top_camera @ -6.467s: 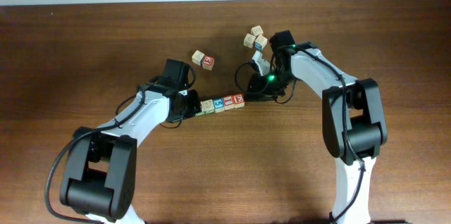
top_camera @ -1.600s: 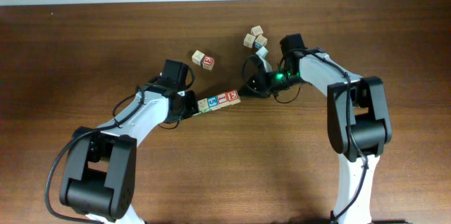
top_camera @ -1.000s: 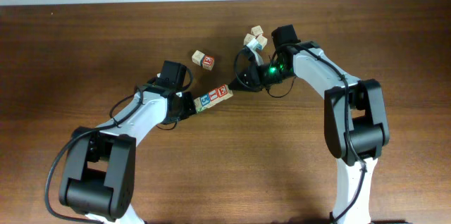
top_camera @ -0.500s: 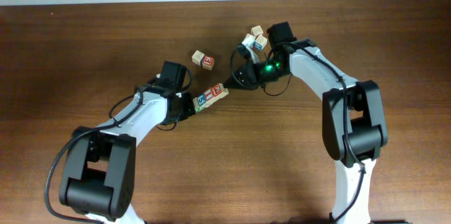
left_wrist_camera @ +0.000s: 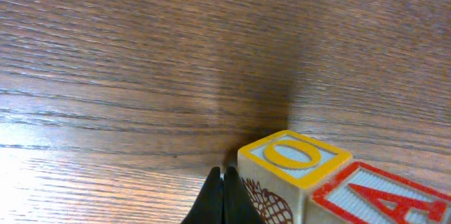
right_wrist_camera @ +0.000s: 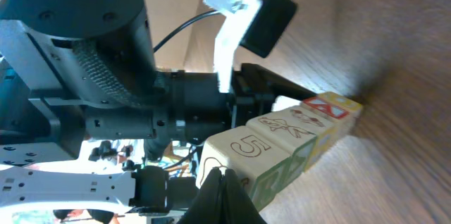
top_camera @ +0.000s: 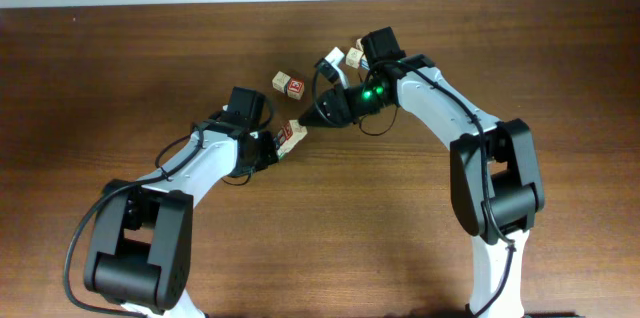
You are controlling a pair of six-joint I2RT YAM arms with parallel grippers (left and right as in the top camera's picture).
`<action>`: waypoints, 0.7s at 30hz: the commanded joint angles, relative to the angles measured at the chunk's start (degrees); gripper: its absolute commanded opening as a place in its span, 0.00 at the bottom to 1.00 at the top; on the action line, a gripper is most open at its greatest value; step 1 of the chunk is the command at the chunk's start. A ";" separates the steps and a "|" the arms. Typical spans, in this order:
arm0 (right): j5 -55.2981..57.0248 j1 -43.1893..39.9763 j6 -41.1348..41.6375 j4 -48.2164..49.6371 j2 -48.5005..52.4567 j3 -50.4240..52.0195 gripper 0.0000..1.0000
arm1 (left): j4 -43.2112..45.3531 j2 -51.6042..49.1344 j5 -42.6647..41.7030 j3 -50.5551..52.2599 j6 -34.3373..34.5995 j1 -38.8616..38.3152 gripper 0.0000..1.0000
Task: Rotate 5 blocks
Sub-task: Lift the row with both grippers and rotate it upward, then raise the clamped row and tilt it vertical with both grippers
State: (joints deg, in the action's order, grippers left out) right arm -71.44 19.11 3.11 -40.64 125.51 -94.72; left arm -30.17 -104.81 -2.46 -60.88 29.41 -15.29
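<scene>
Pale-wood blocks (top_camera: 289, 137) form one slanted line rising off the brown table (top_camera: 120, 58). The left gripper (left_wrist_camera: 224, 190) and right gripper (right_wrist_camera: 224, 186), both pressed together, meet its opposite ends.

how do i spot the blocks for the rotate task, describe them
Over the table, the left gripper is low and the right gripper is raised. The line of blocks lies diagonally between their tips, joined end to end, unlike the loose pair behind it.

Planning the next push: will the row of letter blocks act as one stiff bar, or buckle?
Probably one stiff bar while squeezed: the row of blocks shows seams, but the separate cubes stay in line, pressed endwise between the right gripper and left gripper. Likely tips further upright: its right end is already off the table.
</scene>
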 commanded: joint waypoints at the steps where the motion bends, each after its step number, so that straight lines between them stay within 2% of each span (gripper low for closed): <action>1: 6.62 3.06 0.63 -0.42 1.68 1.36 0.04 | 1.86 -0.66 -8.72 -0.98 -0.76 -1.86 0.00; 21: 7.21 3.58 1.90 0.50 1.68 1.36 0.04 | 1.38 -0.66 -7.76 -0.98 0.85 -1.81 0.00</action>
State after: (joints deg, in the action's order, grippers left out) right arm -72.58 20.01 4.75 -39.90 125.29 -94.72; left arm -29.71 -104.81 -4.29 -60.88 29.43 -15.35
